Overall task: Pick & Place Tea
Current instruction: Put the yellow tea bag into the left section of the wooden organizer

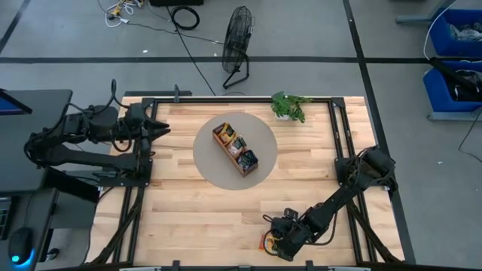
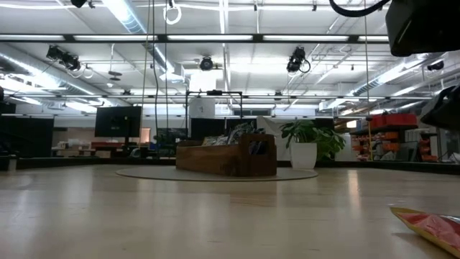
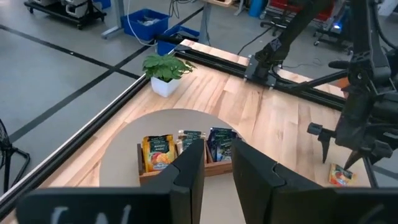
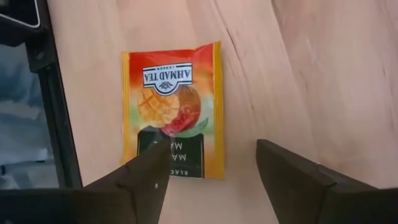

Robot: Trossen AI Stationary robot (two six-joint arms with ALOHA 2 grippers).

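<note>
Right gripper (image 4: 208, 163) above orange sachet (image 4: 174, 109) near table (image 1: 188, 218) front edge, jaws wide open, holding nothing, left gripper (image 3: 217, 171) waiting at left side, jaws partly open, empty

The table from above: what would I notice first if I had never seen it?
Probably the wooden tray full of tea sachets, sitting on a round grey mat in the middle of the table. Next, the right gripper, open near the table's front edge over one orange sachet lying flat by itself. A small green plant stands at the back edge, and the left gripper waits at the left side.
</note>
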